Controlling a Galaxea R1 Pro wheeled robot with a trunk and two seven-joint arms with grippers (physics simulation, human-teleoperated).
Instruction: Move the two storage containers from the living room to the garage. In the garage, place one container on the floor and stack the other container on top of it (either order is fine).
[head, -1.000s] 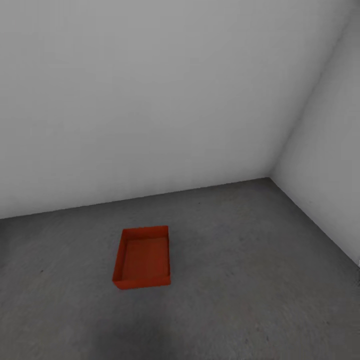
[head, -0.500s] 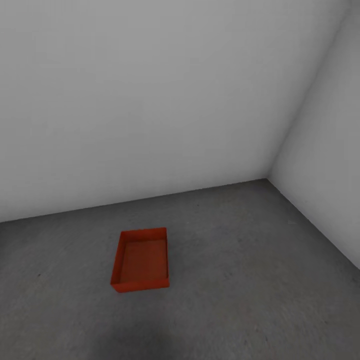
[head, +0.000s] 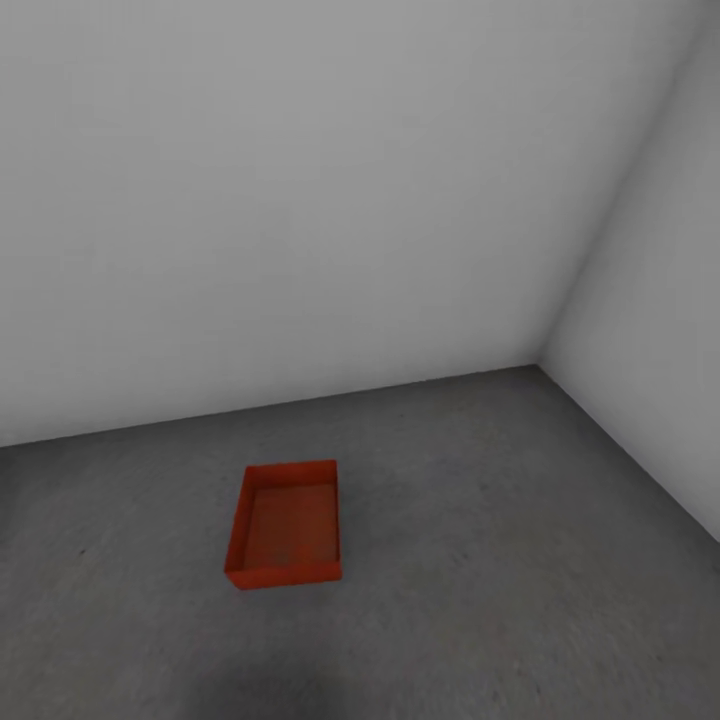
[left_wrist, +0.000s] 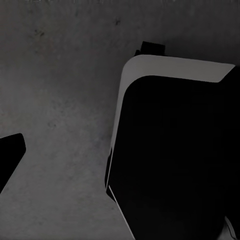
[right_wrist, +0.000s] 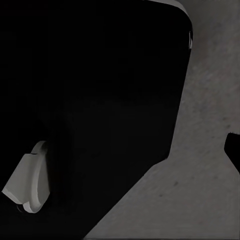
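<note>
Sitting alone on the grey floor (head: 480, 560) is one orange-red storage container (head: 287, 522), open on top, near white walls (head: 300, 200). I cannot tell if either hand is apart or together.

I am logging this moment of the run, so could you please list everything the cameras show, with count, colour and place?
storage container: one, orange-red, open-topped with nothing in it, standing flat on the floor, left of the head view's centre, apart from both walls.
floor: one, dark grey, speckled, concrete-like; seen in all three views.
walls: two, plain white-grey, meeting in a corner at the head view's right.
robot body: black with a white edge, large and close in both wrist views, above the floor. Whether either tool is open or shut cannot be told.
</note>
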